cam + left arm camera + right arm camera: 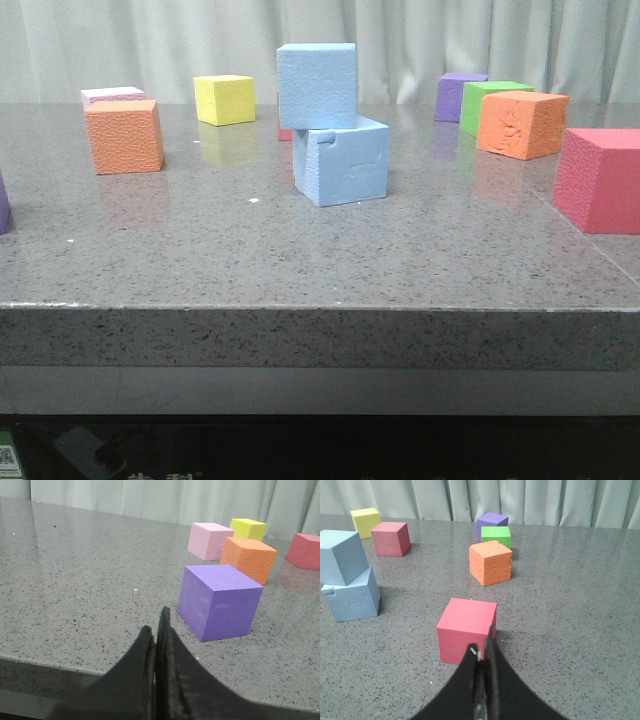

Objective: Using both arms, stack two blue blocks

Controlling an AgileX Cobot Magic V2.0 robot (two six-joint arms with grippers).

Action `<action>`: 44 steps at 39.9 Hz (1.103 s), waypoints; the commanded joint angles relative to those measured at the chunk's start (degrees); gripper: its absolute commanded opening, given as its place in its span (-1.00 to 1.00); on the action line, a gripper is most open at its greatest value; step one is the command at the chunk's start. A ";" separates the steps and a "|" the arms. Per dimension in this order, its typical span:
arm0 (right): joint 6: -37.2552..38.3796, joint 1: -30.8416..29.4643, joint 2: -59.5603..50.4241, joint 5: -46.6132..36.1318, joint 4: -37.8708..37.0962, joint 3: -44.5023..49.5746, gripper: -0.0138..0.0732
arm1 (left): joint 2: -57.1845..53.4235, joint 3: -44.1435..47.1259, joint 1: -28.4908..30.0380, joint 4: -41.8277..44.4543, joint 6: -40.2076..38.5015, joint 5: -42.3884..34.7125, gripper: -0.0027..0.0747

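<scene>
Grey speckled stone formed the tabletop (pixel 200 250). At its far left sat an orange cube (pixel 124 136) with a pink cube (pixel 112 95) just behind it, then a yellow cube (pixel 224 99) farther back. Near the middle, the clean blue block (pixel 317 85) rested on the notched blue block (pixel 341 160), offset toward the left and slightly tilted. Rightward stood a purple cube (pixel 457 96), green cube (pixel 490 103), another orange cube (pixel 521 124) and red cube (pixel 601 179). The left gripper (pixel 157 630) was pressed together, empty, near a purple cube (pixel 219 601); the right gripper (pixel 484 655) likewise, just before the red cube.
</scene>
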 commanded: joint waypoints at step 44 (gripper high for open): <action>-0.48 -5.01 -16.53 -12.80 -0.43 22.28 -0.82 | -1.40 2.20 0.06 -0.52 -0.16 -5.29 -0.98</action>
